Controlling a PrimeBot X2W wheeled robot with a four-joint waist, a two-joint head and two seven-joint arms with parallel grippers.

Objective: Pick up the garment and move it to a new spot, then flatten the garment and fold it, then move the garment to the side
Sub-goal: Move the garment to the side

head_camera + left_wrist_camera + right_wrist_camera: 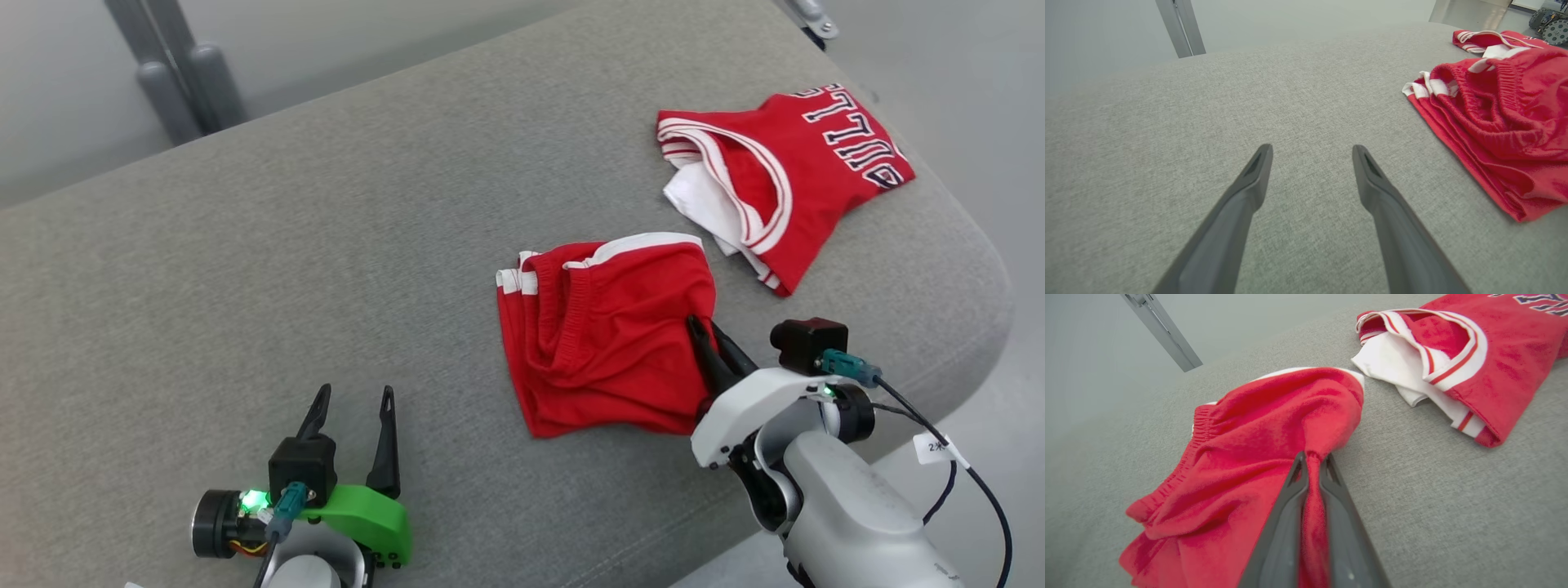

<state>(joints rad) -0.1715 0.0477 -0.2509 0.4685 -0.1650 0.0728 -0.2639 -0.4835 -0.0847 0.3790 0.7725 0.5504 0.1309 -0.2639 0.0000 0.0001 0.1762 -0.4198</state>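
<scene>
I saw soft, even, bright light across the grey cushion, with faint shadows along the edge of the red shorts. Beyond the cushion the background was hazy; my wrist views bowed near their edges.

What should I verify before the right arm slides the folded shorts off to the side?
1. Right gripper shut on the red shorts: ok, its fingers pinch fabric at the shorts' right edge.
2. Pinch takes every folded layer: cannot tell, the lower layers are hidden.
3. Left gripper off the cloth: ok, open over bare grey cushion.
4. Shorts separate from the jersey: ok, a strip of cushion lies between them.
5. Fold lying flat: not ok, the cloth is bunched and wrinkled toward the pinch.
</scene>
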